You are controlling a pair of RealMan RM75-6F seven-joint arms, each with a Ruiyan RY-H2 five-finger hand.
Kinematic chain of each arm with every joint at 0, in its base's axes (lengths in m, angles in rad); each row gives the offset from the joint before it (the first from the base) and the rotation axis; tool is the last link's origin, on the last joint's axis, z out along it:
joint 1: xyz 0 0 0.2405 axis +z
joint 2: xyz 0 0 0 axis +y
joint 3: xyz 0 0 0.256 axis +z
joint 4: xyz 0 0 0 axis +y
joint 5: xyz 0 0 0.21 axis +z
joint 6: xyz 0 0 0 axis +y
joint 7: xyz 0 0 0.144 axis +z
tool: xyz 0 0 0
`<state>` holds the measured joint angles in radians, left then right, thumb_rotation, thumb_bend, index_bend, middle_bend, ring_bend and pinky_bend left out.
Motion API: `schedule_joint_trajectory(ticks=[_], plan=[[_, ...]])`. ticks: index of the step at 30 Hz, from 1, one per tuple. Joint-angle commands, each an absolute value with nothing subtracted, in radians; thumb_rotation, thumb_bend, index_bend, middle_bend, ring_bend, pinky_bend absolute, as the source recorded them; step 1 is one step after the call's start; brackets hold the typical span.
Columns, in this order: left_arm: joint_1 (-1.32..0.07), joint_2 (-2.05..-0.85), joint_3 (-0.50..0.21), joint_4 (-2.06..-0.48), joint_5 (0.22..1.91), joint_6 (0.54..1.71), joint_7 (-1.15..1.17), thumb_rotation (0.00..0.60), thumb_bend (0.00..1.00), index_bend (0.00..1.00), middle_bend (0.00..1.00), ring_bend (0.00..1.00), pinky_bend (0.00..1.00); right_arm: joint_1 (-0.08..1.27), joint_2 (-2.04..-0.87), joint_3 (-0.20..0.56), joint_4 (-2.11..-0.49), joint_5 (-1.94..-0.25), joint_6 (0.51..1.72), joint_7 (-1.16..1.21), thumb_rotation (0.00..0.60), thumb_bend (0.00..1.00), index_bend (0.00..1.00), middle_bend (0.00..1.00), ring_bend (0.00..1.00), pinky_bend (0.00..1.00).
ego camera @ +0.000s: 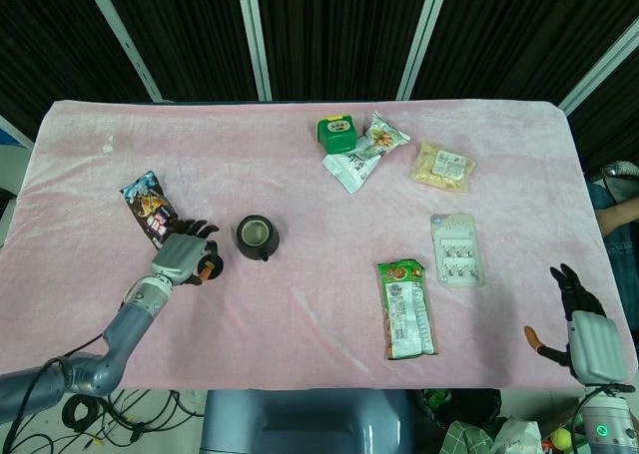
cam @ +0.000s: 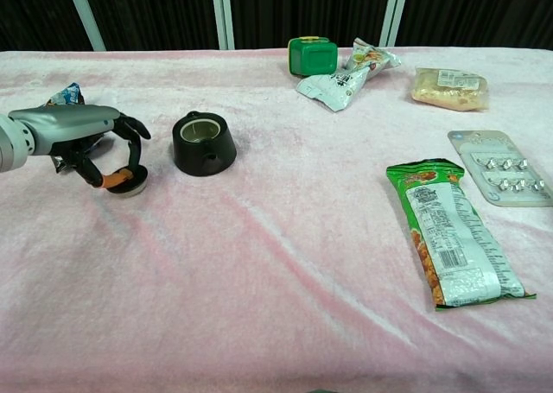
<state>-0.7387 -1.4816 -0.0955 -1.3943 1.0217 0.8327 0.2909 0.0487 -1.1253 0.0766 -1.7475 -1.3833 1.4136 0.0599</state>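
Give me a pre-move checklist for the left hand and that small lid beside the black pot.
1. Left hand pinches the small lid: ok.
2. Lid lifted off the pink cloth: cannot tell.
3. Black pot upright, mouth open: ok.
4. Cloth between lid and pot bare: ok.
5. Dark snack packet apart from the left hand: cannot tell.
6. Right hand over the table's front right corner, holding nothing: ok.

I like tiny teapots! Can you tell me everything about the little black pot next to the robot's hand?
The little black pot is squat and round, dark and matte, standing upright on the pink cloth. Its top is open, showing a pale inside. A small spout pokes from its front. Nothing touches it. The left hand beside it holds a small round lid.
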Motion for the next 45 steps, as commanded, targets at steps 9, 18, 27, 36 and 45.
schedule_joint_trajectory(ticks=[9, 18, 27, 36, 45], plan=[[-0.75, -1.4, -0.202, -1.442, 1.209, 0.874, 0.0, 0.6, 0.43, 0.55, 0.13, 0.0, 0.01, 0.047, -1.123, 0.074, -1.751, -1.385, 1.414, 0.066, 0.6, 0.21, 0.05, 0.03, 0.14, 0.16], [-0.866, -1.464, -0.275, -1.33, 1.114, 0.765, 0.029, 0.6, 0.44, 0.55, 0.13, 0.0, 0.01, 0.046, -1.122, 0.076, -1.752, -1.379, 1.413, 0.071, 0.6, 0.21, 0.05, 0.03, 0.14, 0.16], [-0.928, -1.536, -0.277, -1.274, 1.005, 0.711, 0.095, 0.6, 0.44, 0.55, 0.13, 0.0, 0.01, 0.047, -1.122, 0.075, -1.752, -1.382, 1.411, 0.071, 0.6, 0.21, 0.05, 0.03, 0.14, 0.16], [-0.952, -1.561, -0.256, -1.247, 0.951, 0.689, 0.146, 0.6, 0.44, 0.55, 0.13, 0.0, 0.01, 0.048, -1.121, 0.075, -1.751, -1.382, 1.41, 0.073, 0.6, 0.21, 0.05, 0.03, 0.14, 0.16], [-0.969, -1.576, -0.24, -1.237, 0.892, 0.686, 0.194, 0.6, 0.44, 0.55, 0.13, 0.0, 0.0, 0.048, -1.122, 0.074, -1.751, -1.384, 1.41, 0.074, 0.6, 0.21, 0.05, 0.03, 0.14, 0.16]])
